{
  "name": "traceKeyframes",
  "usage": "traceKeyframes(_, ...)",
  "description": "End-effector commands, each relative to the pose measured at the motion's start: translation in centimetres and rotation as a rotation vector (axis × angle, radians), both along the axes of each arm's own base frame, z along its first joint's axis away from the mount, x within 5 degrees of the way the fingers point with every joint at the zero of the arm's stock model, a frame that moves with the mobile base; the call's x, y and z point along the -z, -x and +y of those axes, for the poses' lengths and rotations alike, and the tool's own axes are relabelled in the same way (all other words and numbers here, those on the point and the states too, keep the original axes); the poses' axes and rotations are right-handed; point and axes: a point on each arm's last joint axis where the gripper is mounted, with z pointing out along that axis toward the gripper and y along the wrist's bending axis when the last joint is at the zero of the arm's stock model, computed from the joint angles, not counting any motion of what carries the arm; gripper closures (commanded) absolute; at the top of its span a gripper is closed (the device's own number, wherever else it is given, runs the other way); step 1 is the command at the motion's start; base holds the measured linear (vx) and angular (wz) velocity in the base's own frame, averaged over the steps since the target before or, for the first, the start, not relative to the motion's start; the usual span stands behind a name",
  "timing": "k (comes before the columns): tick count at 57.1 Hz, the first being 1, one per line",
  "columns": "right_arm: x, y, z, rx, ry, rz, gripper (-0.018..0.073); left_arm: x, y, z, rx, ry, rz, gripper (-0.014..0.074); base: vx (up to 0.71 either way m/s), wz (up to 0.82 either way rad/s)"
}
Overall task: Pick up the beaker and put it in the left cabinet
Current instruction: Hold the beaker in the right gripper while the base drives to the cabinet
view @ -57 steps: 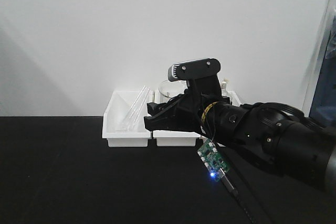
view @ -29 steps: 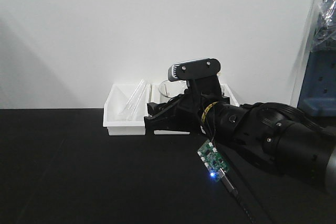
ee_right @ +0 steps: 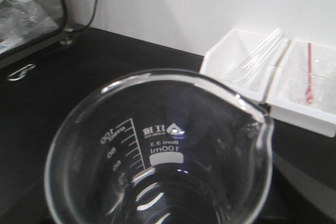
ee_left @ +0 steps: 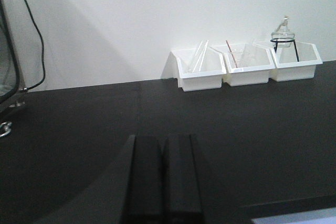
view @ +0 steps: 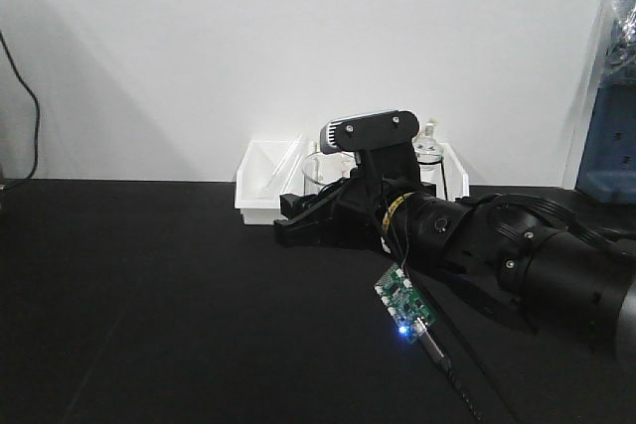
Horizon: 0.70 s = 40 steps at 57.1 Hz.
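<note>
The beaker [ee_right: 157, 150] is clear glass with a rolled rim, a spout and printed 100 ml marks. It fills the right wrist view and hides the jaws there. In the front view it [view: 320, 170] stands upright in my right gripper [view: 295, 222], which is shut on it above the black table [view: 149, 295]. My left gripper [ee_left: 164, 148] is shut and empty, well above the black table [ee_left: 79, 119]; it does not show in the front view. The left cabinet is out of view.
Three white bins [ee_left: 202, 83] stand against the wall, holding glass tubes [ee_left: 198, 56], a beaker with a red rod [ee_left: 234, 59] and a flask [ee_left: 283, 35]. A dark-framed glass panel [ee_right: 31, 9] and a black cable [ee_left: 37, 40] are at the left. A circuit board [view: 402, 305] hangs under my right arm.
The front view has swung left: the bins slid right behind the arm and a cable came into view at the left. My right gripper keeps the beaker at the same spot in frame.
</note>
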Motion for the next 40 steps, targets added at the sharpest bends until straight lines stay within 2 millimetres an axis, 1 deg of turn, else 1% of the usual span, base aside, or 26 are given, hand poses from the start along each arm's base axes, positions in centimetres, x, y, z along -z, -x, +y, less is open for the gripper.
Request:
traceKeyframes(1, -3.90, 1.01, -0.29, -0.036, -0.072, -0.121, 0.0456, -0.31, 0.15, 0.03, 0.000, 0.022, -0.084, 0.0595, -0.26, 0.22)
traceKeyframes(20, -3.90, 1.01, -0.29, -0.036, -0.073, -0.121, 0.0456, -0.31, 0.15, 0.03, 0.000, 0.022, -0.084, 0.0595, -0.25, 0.29)
traceKeyframes(40, -3.90, 1.01, -0.29, -0.036, -0.073, -0.121, 0.0456, -0.31, 0.15, 0.03, 0.000, 0.022, -0.084, 0.0595, -0.17, 0.57)
